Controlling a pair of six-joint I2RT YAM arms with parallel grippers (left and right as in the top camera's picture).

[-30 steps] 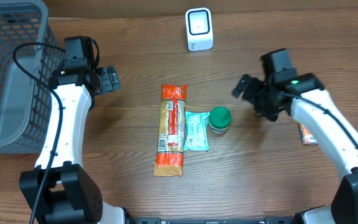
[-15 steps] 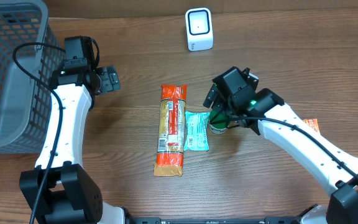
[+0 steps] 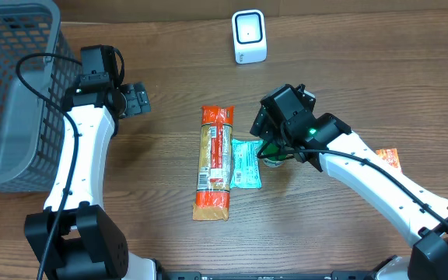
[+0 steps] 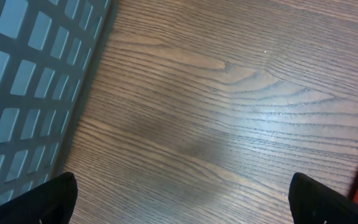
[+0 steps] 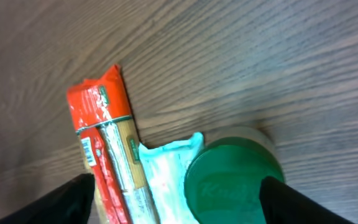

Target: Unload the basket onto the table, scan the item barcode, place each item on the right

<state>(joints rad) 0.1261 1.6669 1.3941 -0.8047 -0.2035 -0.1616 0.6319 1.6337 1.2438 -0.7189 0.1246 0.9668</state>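
Right claw stood over the small green-lidded jar at mid-worktop, jaws apart and still well above the lid, with no grip evident. Left claw hung spread and empty near the grey mesh basket at the far left corner.

Hazards noted:
- The teal sachet lay right against the jar, beside the long orange food packet. One jaw could pinch it on closing.
- An off-centre closure could tip or spin the round jar.
- The jaws might cover the barcode when it is shown to the white scanner at the far edge.
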